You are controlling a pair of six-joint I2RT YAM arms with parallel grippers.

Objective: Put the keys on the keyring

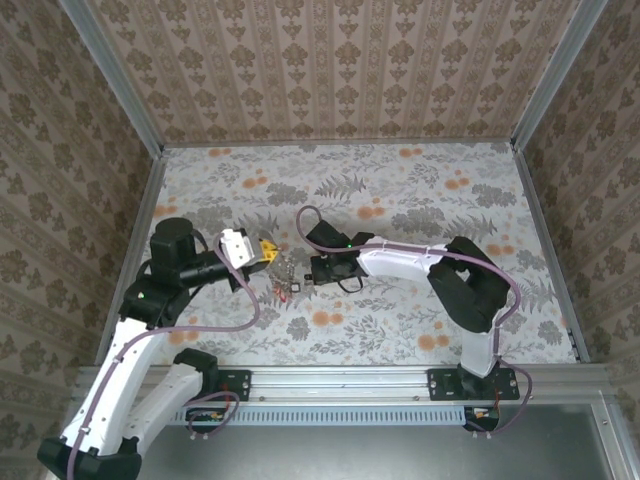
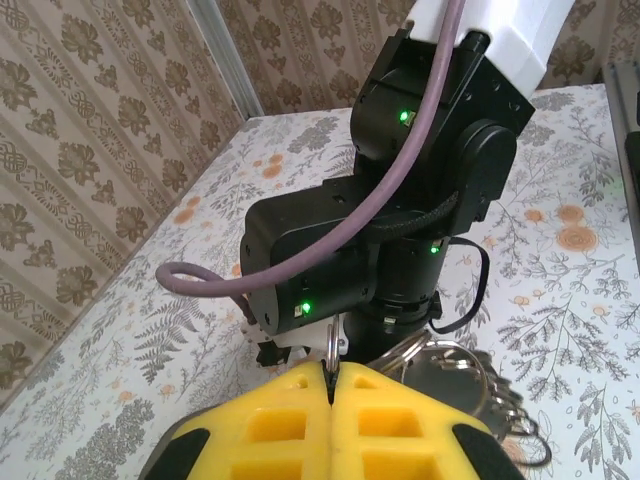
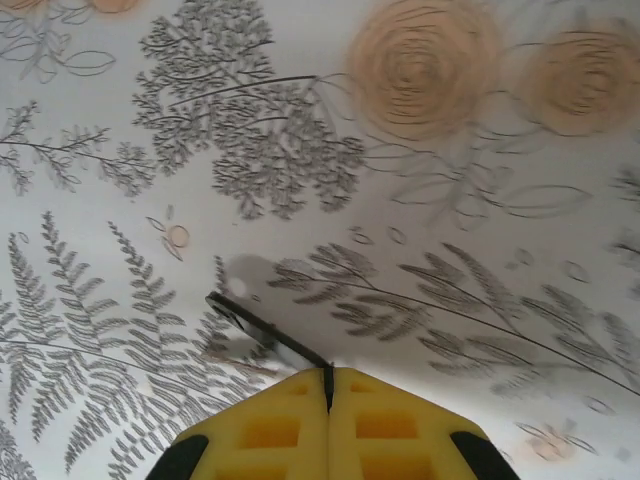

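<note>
Left wrist view, bottom middle of the frame: left gripper (image 2: 330, 385) is clamped tight on the thin keyring (image 2: 329, 345), with the keys (image 2: 470, 385) bunched just to its right, in the lower right. Right wrist view: right gripper (image 3: 328, 385) is clenched too. A dark strip (image 3: 262, 333) pokes out up-left from between its pads, too blurry to say what it is.

The top camera overlooks the table (image 1: 420, 190); the left wrist camera closely faces the right arm (image 2: 430, 160).
</note>
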